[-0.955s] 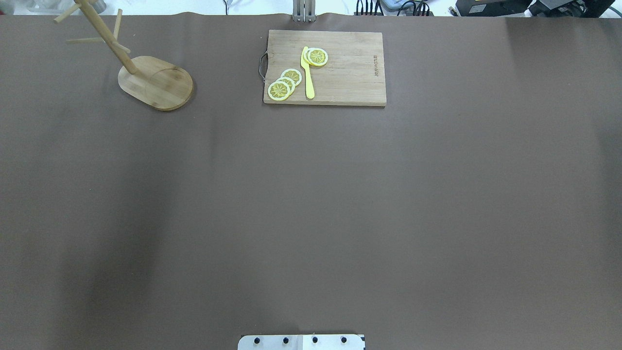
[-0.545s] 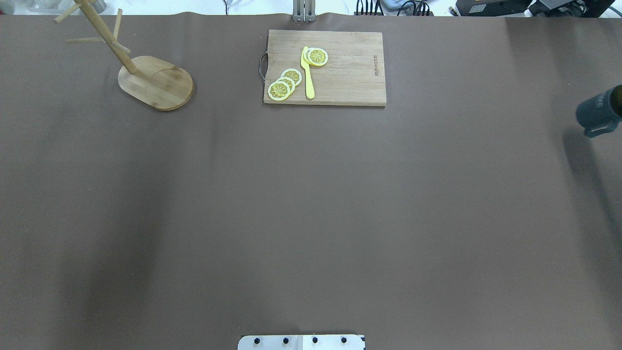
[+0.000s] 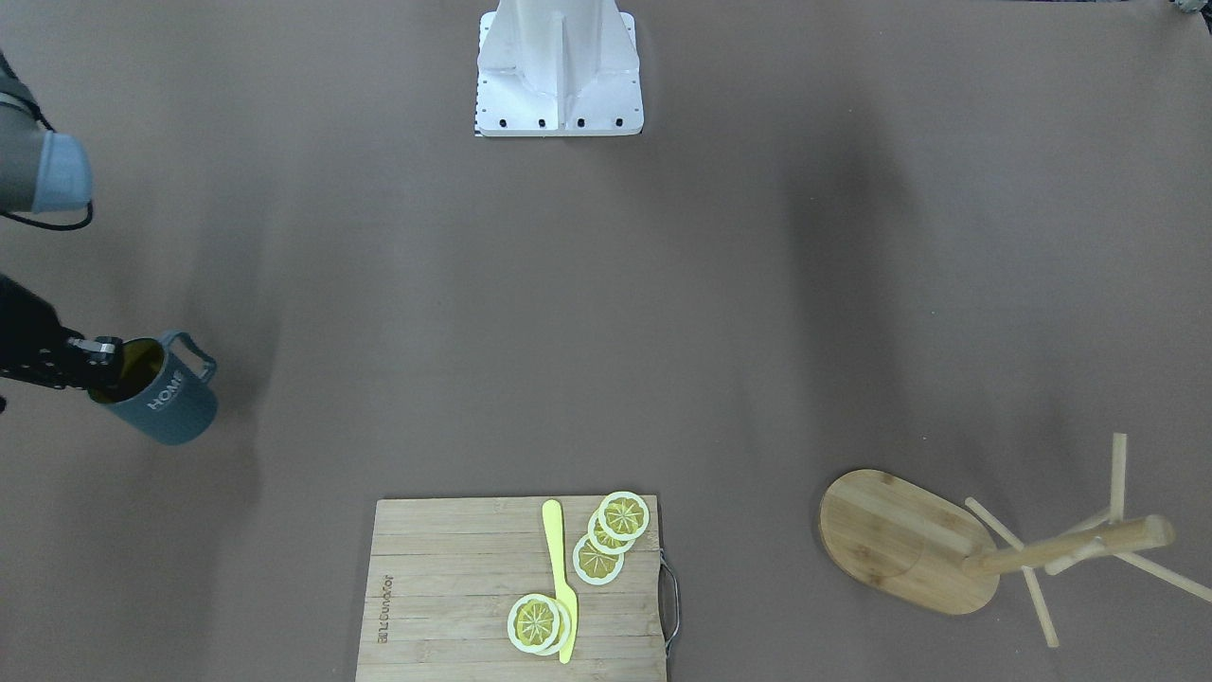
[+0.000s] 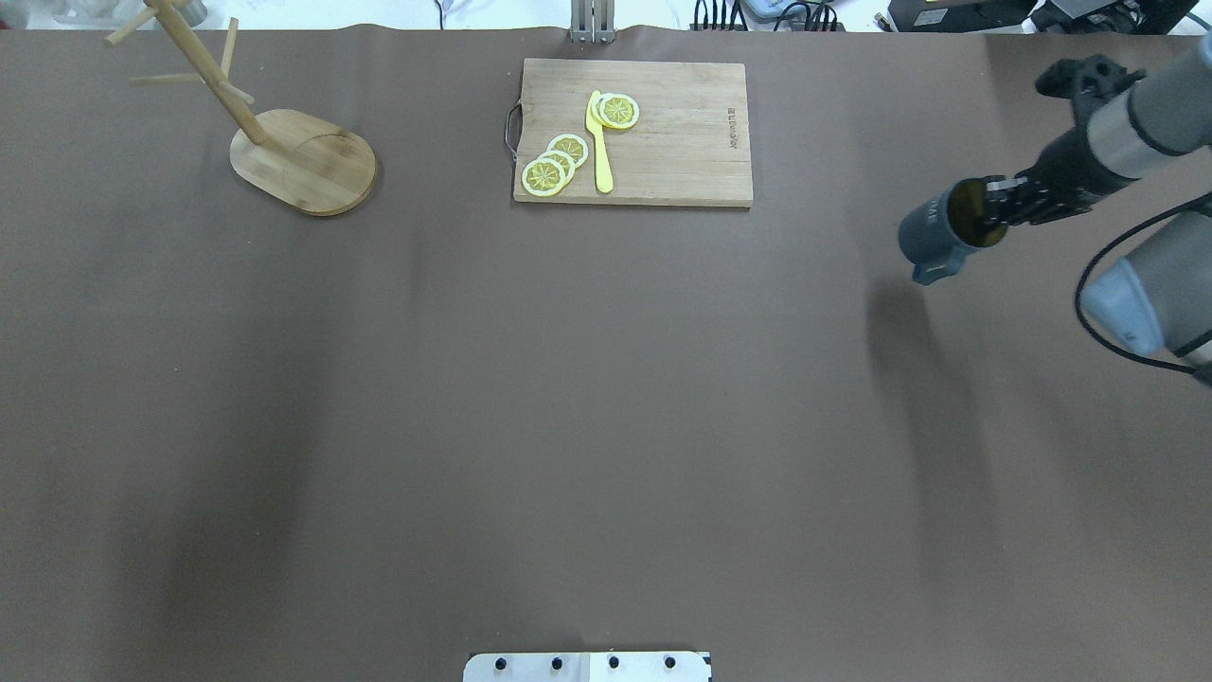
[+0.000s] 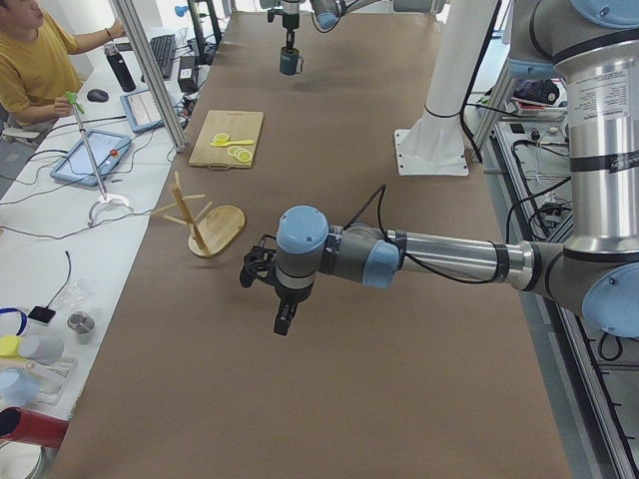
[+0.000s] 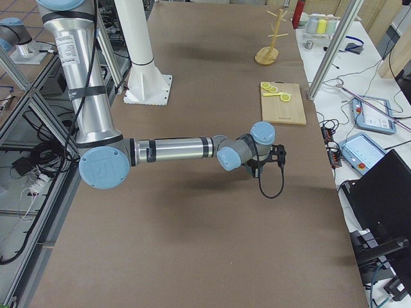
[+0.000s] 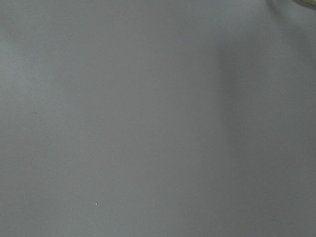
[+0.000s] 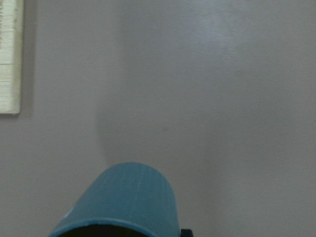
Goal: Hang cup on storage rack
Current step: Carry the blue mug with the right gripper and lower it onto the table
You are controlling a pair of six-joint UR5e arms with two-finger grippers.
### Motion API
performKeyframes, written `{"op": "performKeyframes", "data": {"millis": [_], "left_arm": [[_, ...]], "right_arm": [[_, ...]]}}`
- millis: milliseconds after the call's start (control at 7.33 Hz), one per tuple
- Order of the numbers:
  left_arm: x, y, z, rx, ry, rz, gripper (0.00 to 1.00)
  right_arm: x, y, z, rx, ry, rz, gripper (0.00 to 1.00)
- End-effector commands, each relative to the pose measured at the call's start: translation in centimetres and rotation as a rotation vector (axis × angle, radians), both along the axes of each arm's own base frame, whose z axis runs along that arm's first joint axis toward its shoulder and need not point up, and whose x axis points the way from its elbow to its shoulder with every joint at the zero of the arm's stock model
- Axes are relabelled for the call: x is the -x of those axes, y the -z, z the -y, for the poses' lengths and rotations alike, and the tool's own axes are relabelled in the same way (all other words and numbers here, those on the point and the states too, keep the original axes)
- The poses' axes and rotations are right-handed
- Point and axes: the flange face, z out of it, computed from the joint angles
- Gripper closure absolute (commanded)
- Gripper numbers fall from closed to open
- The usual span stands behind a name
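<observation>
Across the table (image 4: pixel 606 426): one cup (image 4: pixel 928 235) (in right gripper (image 4: pixel 994 204)), one storage rack (image 4: pixel 284 152).

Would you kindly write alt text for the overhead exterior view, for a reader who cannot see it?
The right gripper holds a slate-blue cup tilted above the table, at right. A wooden storage rack stands at far left, and between them lies a cutting board with lemon slices and a yellow knife.
</observation>
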Motion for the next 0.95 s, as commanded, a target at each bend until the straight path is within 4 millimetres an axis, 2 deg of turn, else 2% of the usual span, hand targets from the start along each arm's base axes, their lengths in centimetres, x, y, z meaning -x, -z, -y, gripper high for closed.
{"op": "performKeyframes", "data": {"millis": [0, 136, 273, 409, 545, 682, 818], "left_arm": [[-0.1, 0.0, 0.1, -0.001, -0.002, 0.0, 0.02], [-0.1, 0.1, 0.3, -0.004, -0.004, 0.0, 0.02], [-0.1, 0.1, 0.3, -0.004, -0.004, 0.0, 0.02], [-0.1, 0.1, 0.2, -0.007, -0.005, 0.001, 0.02], [0.0, 0.5, 0.1, -0.014, -0.003, 0.0, 0.02], [-0.1, 0.1, 0.1, -0.01, -0.008, 0.001, 0.02], [0.0, 0.5, 0.1, -0.027, -0.006, -0.001, 0.02]], "right_arm": [[10.2, 14.1, -3.8, 0.098, -0.007, -0.03, 1.0], [13.1, 17.1, -5.1, 0.134, 0.003, -0.013, 1.0], [16.2, 17.8, -7.0, 0.149, 0.043, -0.009, 1.0], [18.9, 19.2, -8.0, 0.218, 0.03, 0.0, 1.0], [22.7, 20.0, -8.7, 0.304, 0.01, -0.007, 1.0], [25.5, 20.9, -10.1, 0.342, 0.011, -0.015, 1.0], [27.0, 21.9, -11.8, 0.348, 0.022, -0.01, 1.0]]}}
